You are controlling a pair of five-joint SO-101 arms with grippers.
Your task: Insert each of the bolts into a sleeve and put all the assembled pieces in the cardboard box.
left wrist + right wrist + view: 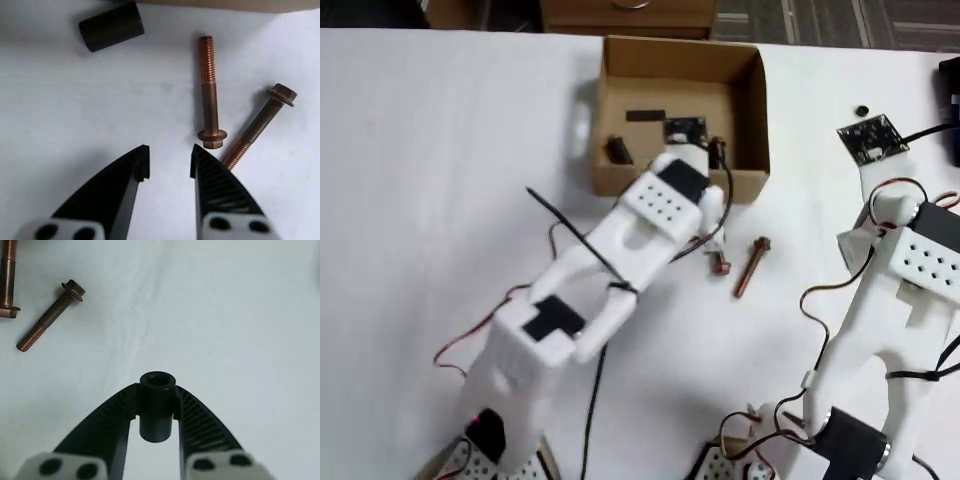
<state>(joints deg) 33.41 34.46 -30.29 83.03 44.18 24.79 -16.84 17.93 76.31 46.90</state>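
On the tabletop (75, 115), I'm hovering my left fingers (125, 185), spread and empty, beside two stiff, roll-prone bolts (209, 90). I'm judging mid-shank safest, while my right fingers (200, 425) are clamping a sleeve (156, 407).

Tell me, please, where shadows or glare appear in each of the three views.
High view: even light on the white table, with a soft shadow beside the cardboard box. Left wrist view: faint shadows edge the black sleeve and the bolts, with no glare. Right wrist view: the held sleeve in the right pincer looks dark, with a slight sheen on its rim.
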